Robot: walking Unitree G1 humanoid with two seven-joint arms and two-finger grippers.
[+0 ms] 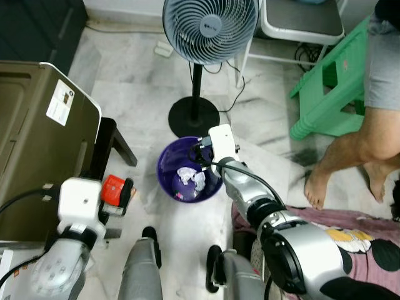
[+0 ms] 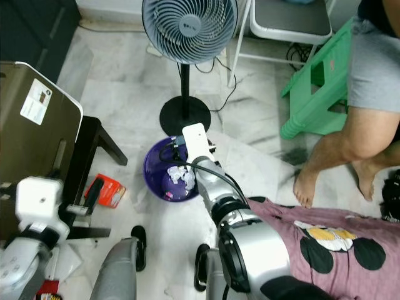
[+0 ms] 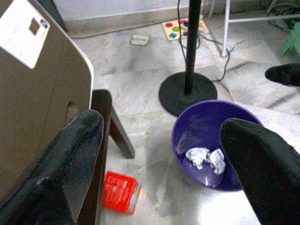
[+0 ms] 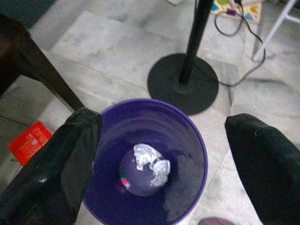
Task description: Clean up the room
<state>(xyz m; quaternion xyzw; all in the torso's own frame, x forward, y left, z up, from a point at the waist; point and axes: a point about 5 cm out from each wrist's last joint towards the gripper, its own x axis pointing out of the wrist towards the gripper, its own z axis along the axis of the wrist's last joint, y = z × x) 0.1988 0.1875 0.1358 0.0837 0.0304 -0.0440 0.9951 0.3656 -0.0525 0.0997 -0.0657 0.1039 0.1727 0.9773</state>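
A purple bin [image 1: 167, 164] stands on the marble floor in front of the fan, with crumpled white paper [image 4: 150, 161] lying at its bottom. My right gripper [image 4: 164, 119] hangs just above the bin's mouth, open and holding nothing. A small red box [image 2: 107, 190] lies on the floor left of the bin, beside a dark wooden leg. My left gripper [image 3: 164, 125] is held low on the left near that box, open and with nothing between its fingers.
A standing fan's round black base [image 1: 194, 115] and cable sit just behind the bin. A brown cabinet [image 1: 37, 137] and dark bench [image 1: 115, 140] crowd the left. A person's bare legs [image 1: 350, 150], a green stool [image 1: 331, 87] and a patterned cloth [image 1: 362, 240] are on the right.
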